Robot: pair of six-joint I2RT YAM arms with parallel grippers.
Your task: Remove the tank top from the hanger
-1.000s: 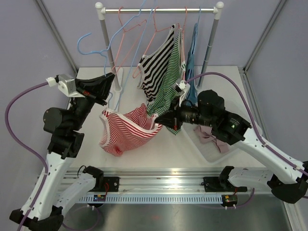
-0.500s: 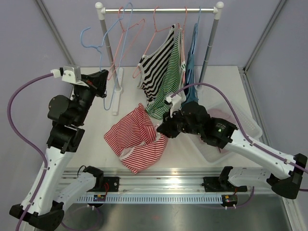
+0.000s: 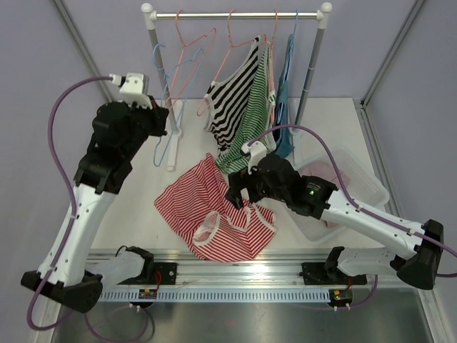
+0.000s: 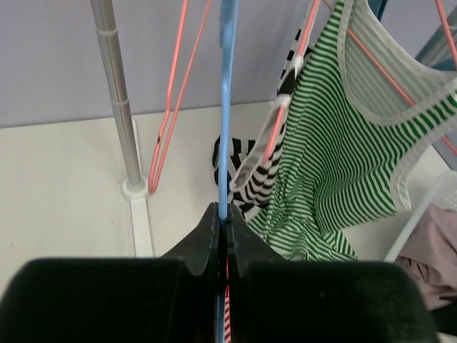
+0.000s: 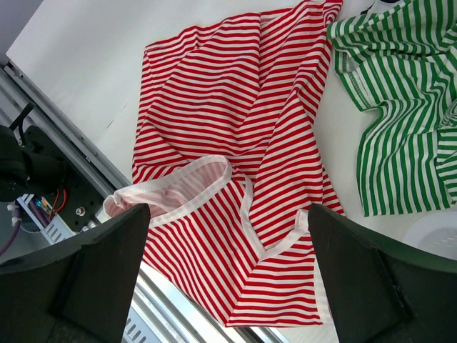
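Observation:
The red-and-white striped tank top lies crumpled on the table near the front edge, free of any hanger. It fills the right wrist view. My right gripper hovers well above it, open, with nothing between its fingers. The bare blue hanger is held near the left end of the rack. My left gripper is shut on the thin blue hanger wire, the jaws pinched around it.
The clothes rack at the back carries pink hangers, a black-striped top, a green-striped top and a blue garment. A clear bin with pink cloth sits at the right. A metal rail runs along the front.
My right gripper opened and let go of the red tank top, which dropped flat onto the table. My left arm carried the blue hanger down and back toward the rack.

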